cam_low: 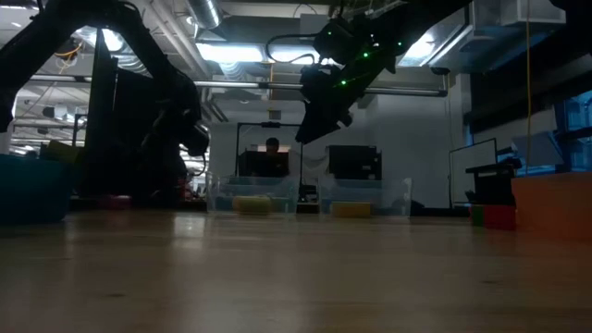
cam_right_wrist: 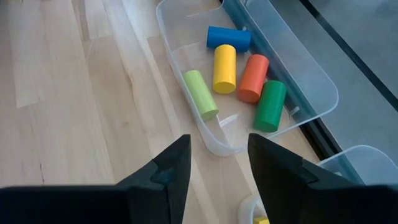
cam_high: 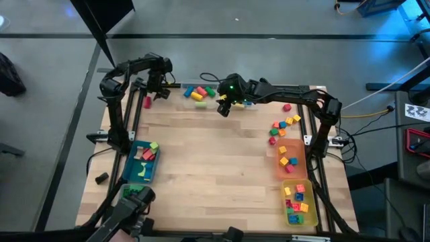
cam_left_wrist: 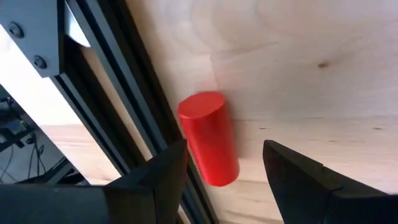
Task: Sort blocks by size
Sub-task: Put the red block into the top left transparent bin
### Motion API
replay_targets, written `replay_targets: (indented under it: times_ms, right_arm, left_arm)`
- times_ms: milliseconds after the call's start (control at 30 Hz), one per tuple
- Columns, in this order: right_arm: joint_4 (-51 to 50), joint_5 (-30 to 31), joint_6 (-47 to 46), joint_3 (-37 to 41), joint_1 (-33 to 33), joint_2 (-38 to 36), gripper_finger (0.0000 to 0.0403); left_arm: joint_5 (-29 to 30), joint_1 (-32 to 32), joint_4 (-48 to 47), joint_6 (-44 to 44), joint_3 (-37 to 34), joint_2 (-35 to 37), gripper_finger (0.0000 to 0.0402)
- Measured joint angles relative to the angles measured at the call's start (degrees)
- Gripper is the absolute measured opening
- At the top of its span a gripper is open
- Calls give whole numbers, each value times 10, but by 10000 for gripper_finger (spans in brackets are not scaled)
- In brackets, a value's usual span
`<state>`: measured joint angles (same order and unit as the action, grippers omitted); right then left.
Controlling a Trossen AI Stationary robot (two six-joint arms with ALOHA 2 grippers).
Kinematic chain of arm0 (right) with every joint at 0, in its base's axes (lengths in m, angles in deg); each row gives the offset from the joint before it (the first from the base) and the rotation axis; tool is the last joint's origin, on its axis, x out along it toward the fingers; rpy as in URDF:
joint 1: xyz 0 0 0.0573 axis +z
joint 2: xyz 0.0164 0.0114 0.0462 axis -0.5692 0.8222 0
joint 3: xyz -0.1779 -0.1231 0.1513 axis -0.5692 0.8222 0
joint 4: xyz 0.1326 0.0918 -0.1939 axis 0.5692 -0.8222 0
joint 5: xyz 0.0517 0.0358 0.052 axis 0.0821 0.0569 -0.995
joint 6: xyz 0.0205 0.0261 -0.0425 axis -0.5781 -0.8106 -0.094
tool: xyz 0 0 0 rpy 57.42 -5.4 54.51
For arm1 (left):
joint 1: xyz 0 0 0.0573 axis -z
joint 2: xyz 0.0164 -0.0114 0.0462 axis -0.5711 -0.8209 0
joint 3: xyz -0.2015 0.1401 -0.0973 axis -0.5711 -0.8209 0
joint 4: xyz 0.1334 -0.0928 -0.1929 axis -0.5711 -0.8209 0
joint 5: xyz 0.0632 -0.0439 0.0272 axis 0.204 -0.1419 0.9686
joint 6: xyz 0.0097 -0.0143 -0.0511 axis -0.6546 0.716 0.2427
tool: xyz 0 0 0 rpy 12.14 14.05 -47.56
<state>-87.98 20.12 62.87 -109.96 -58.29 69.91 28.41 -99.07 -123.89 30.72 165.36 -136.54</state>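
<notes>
The left gripper [cam_left_wrist: 224,177] hangs open and empty at the table's [cam_high: 215,161] far left corner, over a red cylinder [cam_left_wrist: 209,138] lying on the wood between its 2 fingers. The black frame rail [cam_left_wrist: 134,99] runs just beside that cylinder and 1 finger, so there is little room on that side; bare wood lies open on the other.

The right gripper [cam_right_wrist: 219,165] hovers above the table near the far edge, fingers parted with nothing between them. Just ahead of it sits a clear bin [cam_right_wrist: 249,81] holding 5 cylinders: 1 blue [cam_right_wrist: 229,38], 1 yellow [cam_right_wrist: 224,68], 1 orange [cam_right_wrist: 253,77], 1 dark green [cam_right_wrist: 270,106] and 1 light green [cam_right_wrist: 200,94]. A second clear bin [cam_right_wrist: 367,168] stands beside the first.

The wide middle of the table is open wood. Small blocks [cam_high: 282,128] lie scattered toward the right edge, near an orange bin [cam_high: 290,161] and a yellow bin [cam_high: 299,205], both with blocks inside. A blue bin [cam_high: 141,161] on the left holds several more.
</notes>
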Motion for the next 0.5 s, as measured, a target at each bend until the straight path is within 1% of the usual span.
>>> replay_targets:
  times_ms: [300, 500]
  right_arm:
    - [-2, 0, 0, 0, 0, 0, 161]
    - [-5, 0, 0, 0, 0, 0, 161]
  left_arm:
    - [0, 0, 4, 11, 0, -2, 202]
    - [-8, -3, 9, 2, 2, -30, 202]
